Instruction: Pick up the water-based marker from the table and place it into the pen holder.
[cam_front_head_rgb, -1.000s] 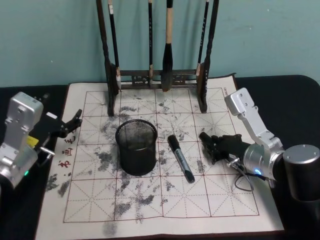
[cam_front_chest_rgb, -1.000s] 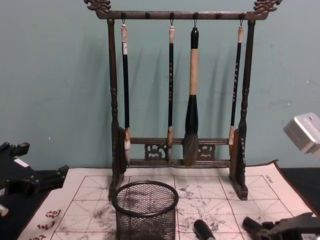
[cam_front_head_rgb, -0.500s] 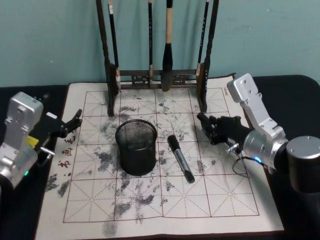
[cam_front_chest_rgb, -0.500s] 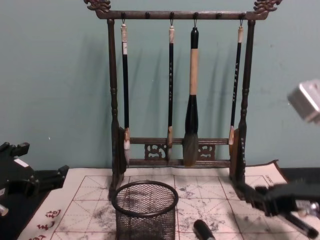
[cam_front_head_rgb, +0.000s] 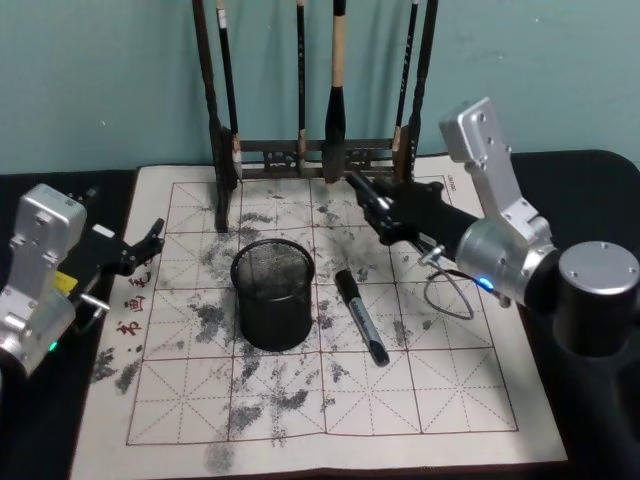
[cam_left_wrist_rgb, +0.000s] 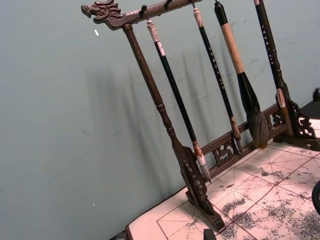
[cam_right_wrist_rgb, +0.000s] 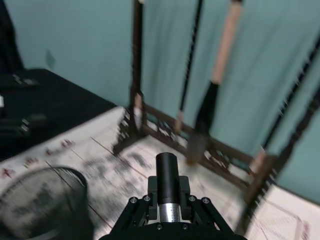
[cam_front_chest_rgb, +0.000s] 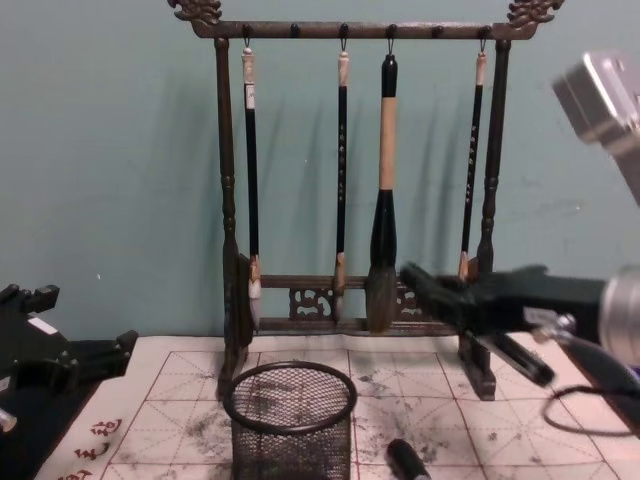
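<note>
Above the ink-stained gridded paper mat (cam_front_head_rgb: 300, 420), the right gripper (cam_front_head_rgb: 362, 195) has swung up toward the tall dark wooden brush rack (cam_front_head_rgb: 212, 120), fingers pinched around a black and silver pen. The left gripper (cam_front_head_rgb: 148, 245) idles at the mat's left edge, fingers spread. Just right of the round black wire-mesh pen holder (cam_front_head_rgb: 272, 300), the black water-based marker (cam_front_head_rgb: 360, 318) lies ungrasped.

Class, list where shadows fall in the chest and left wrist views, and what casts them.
Chest view: the brush rack and its hanging brushes cast faint, soft shadows on the wall behind. Left wrist view: the rack throws broader, diffuse streaks on that wall.
</note>
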